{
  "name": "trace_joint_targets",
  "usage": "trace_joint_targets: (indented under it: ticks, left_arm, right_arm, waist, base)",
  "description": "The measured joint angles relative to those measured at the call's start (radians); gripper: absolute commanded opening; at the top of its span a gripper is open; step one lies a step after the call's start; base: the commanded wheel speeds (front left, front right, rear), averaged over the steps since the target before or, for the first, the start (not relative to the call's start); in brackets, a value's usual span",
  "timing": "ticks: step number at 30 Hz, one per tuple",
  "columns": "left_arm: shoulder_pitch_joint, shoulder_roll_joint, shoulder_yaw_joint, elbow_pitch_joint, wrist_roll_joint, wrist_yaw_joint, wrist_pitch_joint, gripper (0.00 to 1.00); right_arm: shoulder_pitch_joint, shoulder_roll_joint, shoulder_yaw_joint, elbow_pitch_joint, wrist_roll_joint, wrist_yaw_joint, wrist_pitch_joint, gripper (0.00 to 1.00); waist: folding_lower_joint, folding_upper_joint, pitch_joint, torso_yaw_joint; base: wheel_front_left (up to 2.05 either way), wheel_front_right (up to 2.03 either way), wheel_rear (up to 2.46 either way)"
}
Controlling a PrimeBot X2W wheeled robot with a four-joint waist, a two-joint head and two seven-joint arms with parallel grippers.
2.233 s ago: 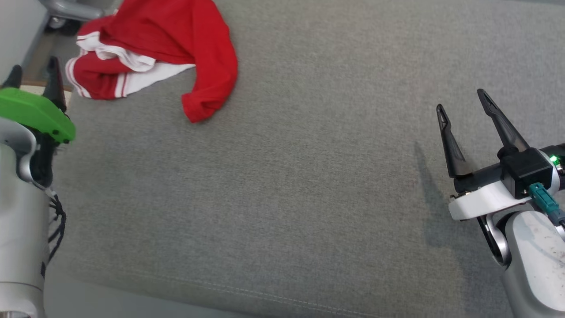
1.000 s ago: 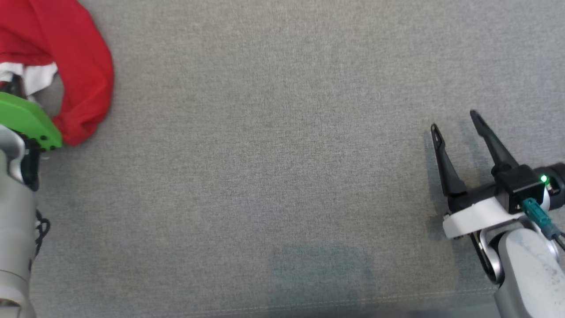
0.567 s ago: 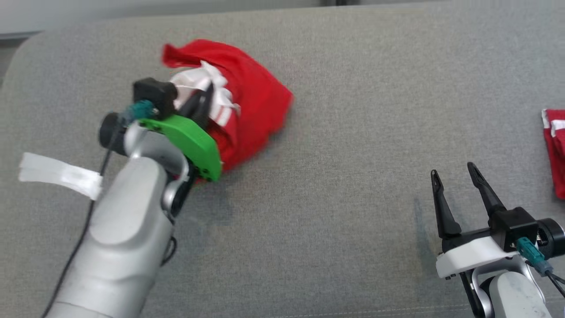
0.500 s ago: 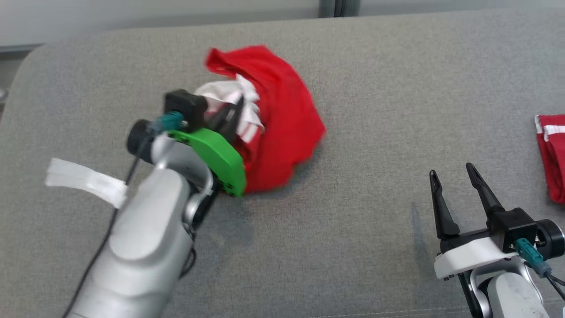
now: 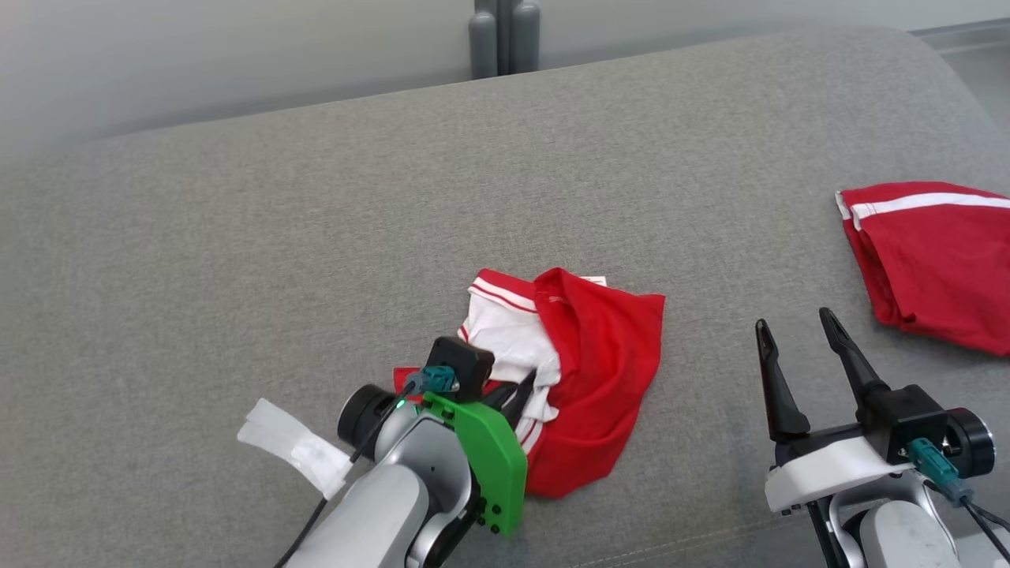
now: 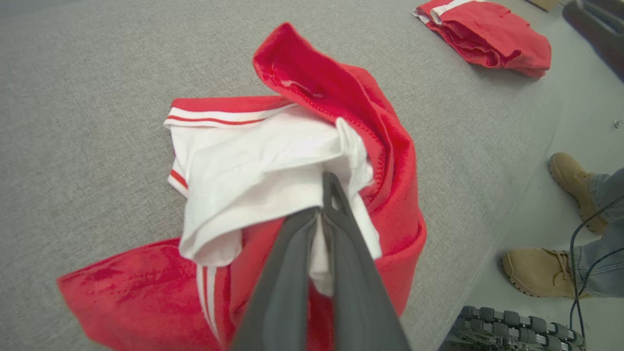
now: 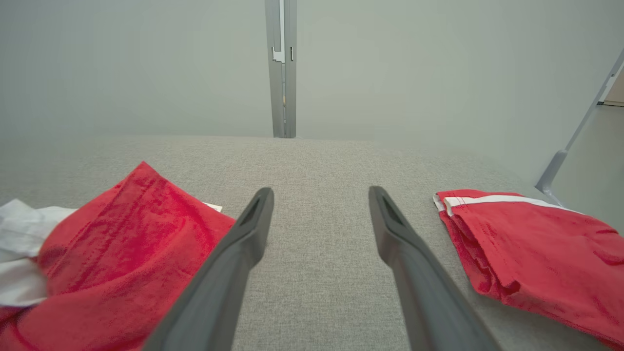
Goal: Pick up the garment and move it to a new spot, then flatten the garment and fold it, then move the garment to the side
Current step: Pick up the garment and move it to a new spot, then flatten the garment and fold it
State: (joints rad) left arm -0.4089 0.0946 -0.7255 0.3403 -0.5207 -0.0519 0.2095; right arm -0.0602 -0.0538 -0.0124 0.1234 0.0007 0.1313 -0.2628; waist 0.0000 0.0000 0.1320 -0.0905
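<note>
Near the front edge of the grey upholstered surface [image 5: 237, 237], just right of centre: crumpled red-and-white garment [image 5: 600, 371], resting in a heap and pinched at a white inner fold by the left hand [image 6: 325, 214], clenched tight on the cloth. Looks like the close of the move to a new spot, with flattening yet to begin. Risky to pull from this grip: a narrow pinch on one white fold, likely to drag that fold out and leave the rest bunched, or to slip free altogether. Liable also to trap red cloth under the forearm on letting go. Further right, apart from the heap: right hand [image 5: 793, 323], released and spread wide, holding nothing. Could catch the red hem with a fingertip if swept across low. At far right, well apart: a second red garment [image 5: 931, 260], folded, easy to disturb when spreading the first that way. Off the edge in the left wrist view: a person's tan boots [image 6: 536, 273], close enough to call for care in any wide swing.
</note>
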Motion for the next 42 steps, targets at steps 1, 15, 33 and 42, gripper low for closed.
trace_joint_targets:
  ticks: [1, 15, 33, 42]
  left_arm:
    - [0.009, 0.005, 0.001, 0.018, -0.005, 0.000, 0.001, 0.63]
    - [0.132, 0.026, 0.113, -0.116, -0.222, -0.017, -0.002, 1.00]
    - [0.049, -0.001, 0.230, -0.007, -0.348, -0.023, -0.084, 0.00]
    - [-0.053, 0.160, 0.304, -0.178, -0.329, 0.001, -0.008, 0.00]
  right_arm:
    - [0.000, 0.001, -0.004, 0.001, 0.002, 0.000, 0.000, 1.00]
    - [0.016, 0.002, -0.030, -0.011, 0.003, 0.000, 0.000, 1.00]
    - [0.019, 0.003, -0.021, -0.001, -0.003, 0.000, 0.000, 1.00]
    - [0.035, 0.003, -0.018, 0.005, 0.007, 0.000, 0.000, 1.00]
  waist:
    - [0.0000, 0.0000, 0.001, -0.010]
    - [0.0000, 0.0000, 0.013, -0.028]
    - [0.0000, 0.0000, -0.009, -0.087]
    - [0.0000, 0.0000, -0.043, -0.089]
  base:
    - [0.00, 0.00, 0.00]
    - [0.00, 0.00, 0.00]
    - [0.00, 0.00, 0.00]
    - [0.00, 0.00, 0.00]
